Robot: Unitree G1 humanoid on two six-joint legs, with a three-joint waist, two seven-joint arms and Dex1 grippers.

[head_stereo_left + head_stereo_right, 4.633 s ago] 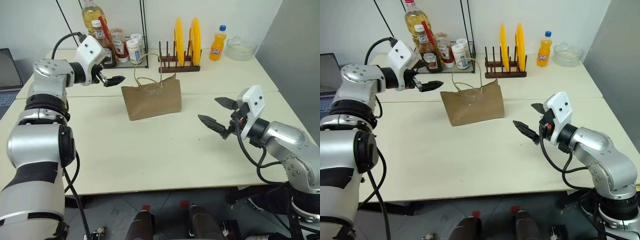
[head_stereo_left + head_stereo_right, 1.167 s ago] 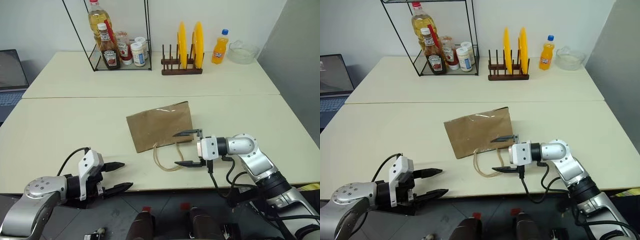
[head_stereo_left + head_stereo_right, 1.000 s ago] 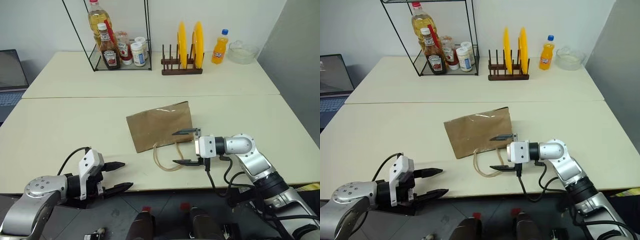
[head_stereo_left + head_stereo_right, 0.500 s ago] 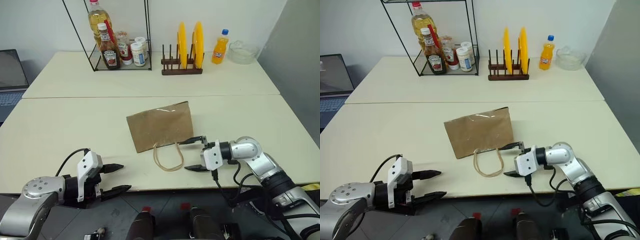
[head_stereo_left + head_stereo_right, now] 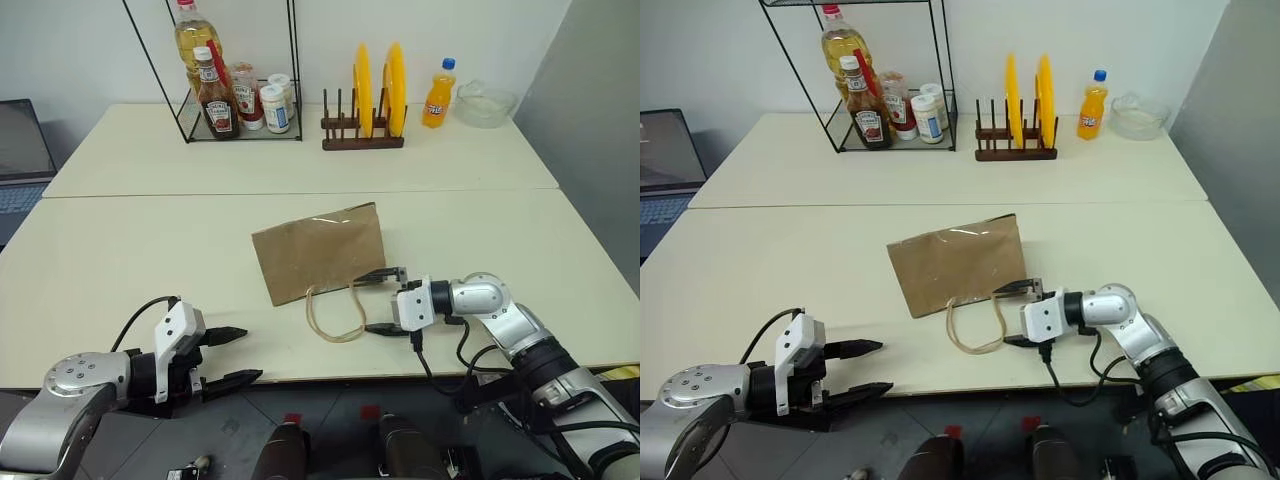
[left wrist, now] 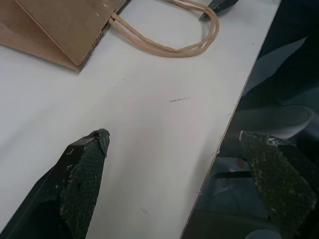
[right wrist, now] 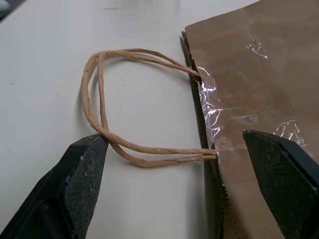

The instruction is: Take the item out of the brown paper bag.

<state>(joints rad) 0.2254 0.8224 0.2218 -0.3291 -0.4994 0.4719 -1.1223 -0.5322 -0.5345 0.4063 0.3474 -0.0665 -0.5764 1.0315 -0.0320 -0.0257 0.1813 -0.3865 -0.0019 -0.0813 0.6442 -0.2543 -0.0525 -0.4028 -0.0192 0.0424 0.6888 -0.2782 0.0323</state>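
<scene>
The brown paper bag (image 5: 320, 250) lies flat mid-table, its mouth and beige cord handles (image 5: 335, 314) toward the front edge. The item is hidden. My right gripper (image 5: 371, 302) is open just right of the handles, at the bag's near right corner, one finger toward the bag and the other toward the table's front. In the right wrist view its fingers (image 7: 75, 189) flank the handle loop (image 7: 124, 109) and the bag's mouth edge (image 7: 209, 149). My left gripper (image 5: 245, 353) stands open and empty at the front edge, left of the bag. The left wrist view shows the bag's corner (image 6: 60, 25).
A wire rack (image 5: 240, 100) with an oil bottle, ketchup bottles and jars stands at the back left. A wooden rack with yellow plates (image 5: 375, 85), an orange soda bottle (image 5: 435, 92) and a glass bowl (image 5: 484, 102) line the back. A laptop (image 5: 20, 150) sits far left.
My right gripper has slid a little left to the bag's corner and sunk toward the table beside the handles, its wrist rolling. The left gripper has come down to the front edge, and the bag now lies flat, nearer the front.
</scene>
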